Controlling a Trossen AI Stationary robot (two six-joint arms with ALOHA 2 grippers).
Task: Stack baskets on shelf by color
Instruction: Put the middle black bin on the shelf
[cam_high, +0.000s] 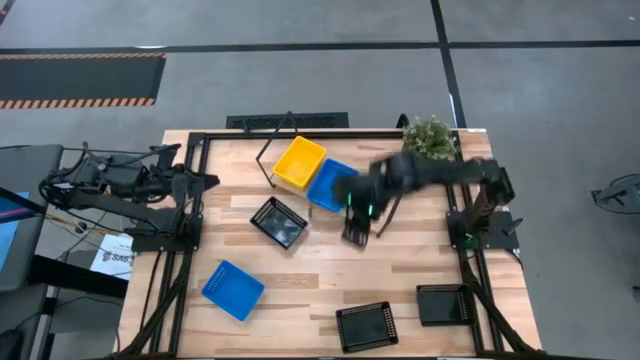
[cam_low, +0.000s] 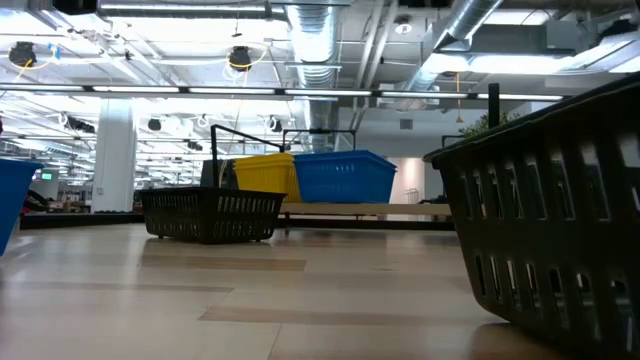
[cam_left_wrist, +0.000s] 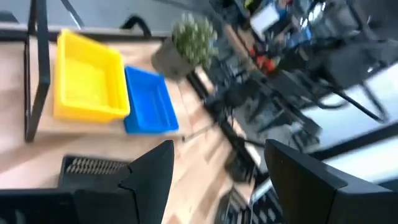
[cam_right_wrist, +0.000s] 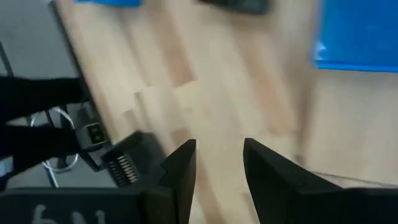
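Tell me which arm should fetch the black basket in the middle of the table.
Right, probably. The right gripper hangs open over mid-table, close beside that black basket; the left gripper is back at the table's left edge.

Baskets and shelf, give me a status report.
Right gripper open, empty, mid-table beside shelf. Left gripper open, moving at left edge. Yellow basket and blue basket on shelf. Nothing blocking.

Right pincer (cam_high: 357, 232) motion-blurred, nearest black basket (cam_low: 545, 220) cut off by low view's edge
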